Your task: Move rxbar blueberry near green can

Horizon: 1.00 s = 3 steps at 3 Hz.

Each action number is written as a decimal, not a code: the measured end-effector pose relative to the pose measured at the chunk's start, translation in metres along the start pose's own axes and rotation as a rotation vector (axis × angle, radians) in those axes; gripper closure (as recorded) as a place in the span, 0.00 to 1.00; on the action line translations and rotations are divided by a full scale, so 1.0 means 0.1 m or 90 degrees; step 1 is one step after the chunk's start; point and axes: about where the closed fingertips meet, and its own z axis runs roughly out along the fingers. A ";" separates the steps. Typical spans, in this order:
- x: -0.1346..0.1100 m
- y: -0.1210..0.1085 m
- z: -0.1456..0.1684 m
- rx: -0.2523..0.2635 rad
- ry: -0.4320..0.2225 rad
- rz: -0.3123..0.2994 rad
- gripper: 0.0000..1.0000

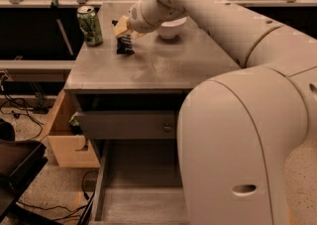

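The gripper [124,29], over the far left of the worktop [163,68], is opening its jaws to let go of the top end of the rxbar blueberry [125,46], just right of the green can [89,26]; light, flat and probably slippery, it suits this end grip.

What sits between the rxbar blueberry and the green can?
Nothing: bare tabletop, per the camera view. The hand is letting go of the rxbar blueberry apart from the green can.

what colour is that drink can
The can is light green with dark graphics, camera view; claw is letting go of the rxbar beside it.
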 end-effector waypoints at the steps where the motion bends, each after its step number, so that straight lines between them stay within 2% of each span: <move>1: 0.01 0.01 0.03 -0.002 0.003 0.000 0.60; 3: 0.04 0.03 0.09 -0.004 0.008 -0.001 0.12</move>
